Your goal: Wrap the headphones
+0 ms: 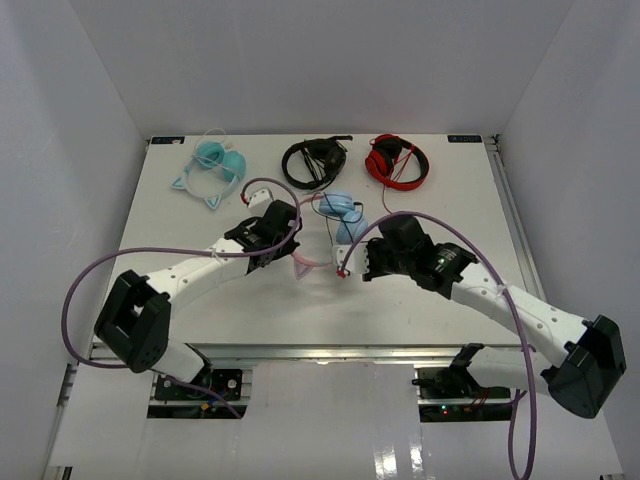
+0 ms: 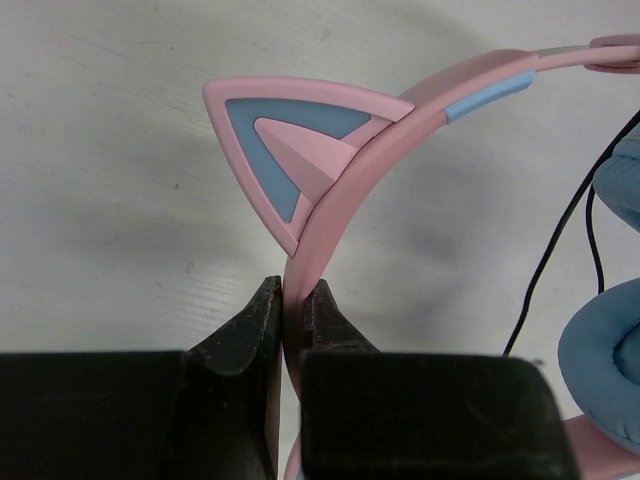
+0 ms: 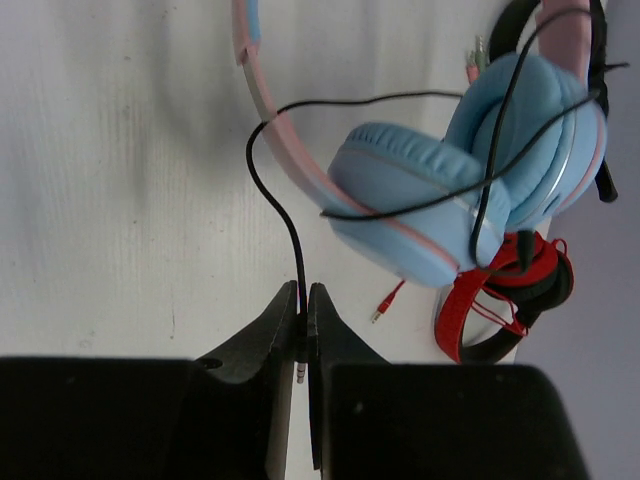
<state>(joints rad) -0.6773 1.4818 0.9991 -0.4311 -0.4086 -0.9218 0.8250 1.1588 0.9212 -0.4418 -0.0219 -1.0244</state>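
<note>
The headphones point(image 1: 342, 212) have a pink headband point(image 2: 345, 185), two light blue round earcups point(image 3: 400, 185) with soft padded cushions, and a thin black cable point(image 3: 268, 180). In the left wrist view we see one cat ear point(image 2: 285, 140) on the band. It is a pink triangle with a blue inlay and a smaller pink centre, and a short blue stripe runs along the band just past it. The headphones hang near the middle of the worktop point(image 1: 170, 220), between the two tools and in front of the other sets. They do not rest on the surface but hang above it. The earcups lie close against each other, and the cable crosses their cushions in more than one strand.

The left tool point(image 2: 293, 310) is clenched on the headband, its two fingers pinching the pink band just below the cat ear. The right tool point(image 3: 303, 312) is clenched on the cable, gripping it just above the metal plug point(image 3: 301, 372), which shows between the fingers. From there the cable rises in a curve toward the earcups.

We count four sets in all. Besides the pink and blue one there are the teal headphones point(image 1: 212, 165) with cat ears at the far left, the black headphones point(image 1: 315, 160) next along, and the red headphones point(image 1: 397, 160) to the right of those. These three lie in a row along the far edge.
</note>
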